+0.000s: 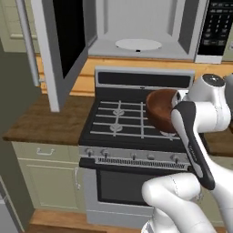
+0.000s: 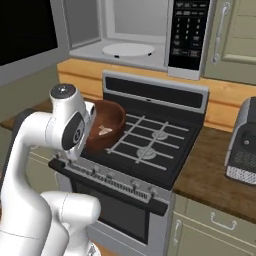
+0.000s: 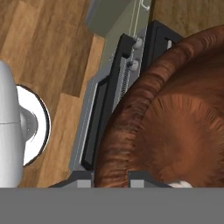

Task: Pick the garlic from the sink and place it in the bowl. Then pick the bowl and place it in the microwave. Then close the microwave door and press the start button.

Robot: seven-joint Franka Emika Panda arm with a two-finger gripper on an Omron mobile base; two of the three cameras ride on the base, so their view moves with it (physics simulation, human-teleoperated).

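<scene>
Jaws grip rim of round, wood-grained bowl [image 2: 106, 122]; pale garlic [image 2: 104, 130] inside.

Kitchen interior. A black gas stove [image 1: 132, 120] with grey grates and a row of front knobs sits between wooden countertops [image 1: 45, 120]. Pale green cabinets [image 1: 48, 182] stand below; a wooden backsplash [image 2: 225, 107] behind; wood plank floor [image 3: 39, 48].

Microwave [image 1: 136, 27] cavity open, turntable [image 1: 138, 44] bare; entry unobstructed. Microwave door [image 1: 61, 41] swung out left, bounds approach. Bowl [image 2: 102, 125] above stove [image 1: 132, 120] grates; keypad panel [image 2: 187, 35] flanks right.
</scene>
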